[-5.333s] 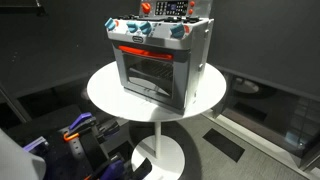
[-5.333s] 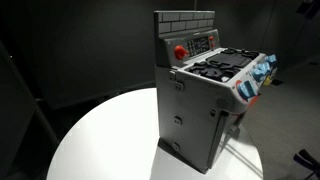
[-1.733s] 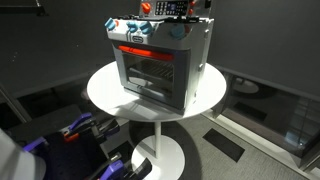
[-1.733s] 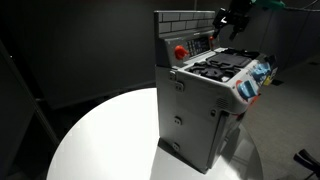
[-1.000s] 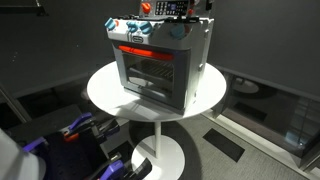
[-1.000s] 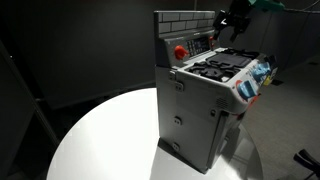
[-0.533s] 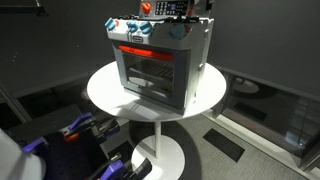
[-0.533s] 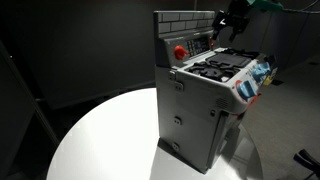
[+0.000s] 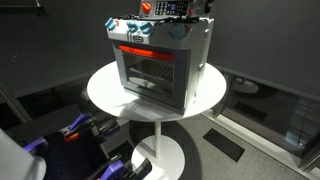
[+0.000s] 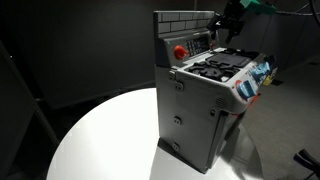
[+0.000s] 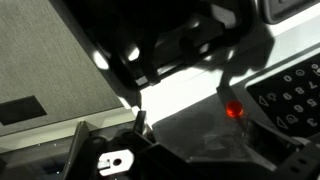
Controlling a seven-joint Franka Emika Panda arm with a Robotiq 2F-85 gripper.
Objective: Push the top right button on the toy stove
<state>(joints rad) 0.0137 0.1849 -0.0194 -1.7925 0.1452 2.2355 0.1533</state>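
The toy stove (image 9: 160, 65) is a grey-silver box with a glass door, a red strip and coloured knobs. It stands on a round white table (image 9: 105, 95) and also shows in the other exterior view (image 10: 205, 100). Its brick-pattern back panel carries a red button (image 10: 180, 51) and a keypad. My gripper (image 10: 226, 28) hangs at the panel's far end, above the burners, and looks open and empty; it also shows at the stove's top (image 9: 197, 10). In the wrist view the dark fingers (image 11: 200, 50) sit just above a glowing red button (image 11: 233, 108) next to a keypad (image 11: 290, 95).
The table stands on a single white pedestal (image 9: 160, 150). Purple and black equipment (image 9: 80, 135) lies on the floor beside it. Dark walls surround the scene.
Five seconds ago the gripper was out of view; it has since come down to the back panel's end. Over the last second it has barely shifted.
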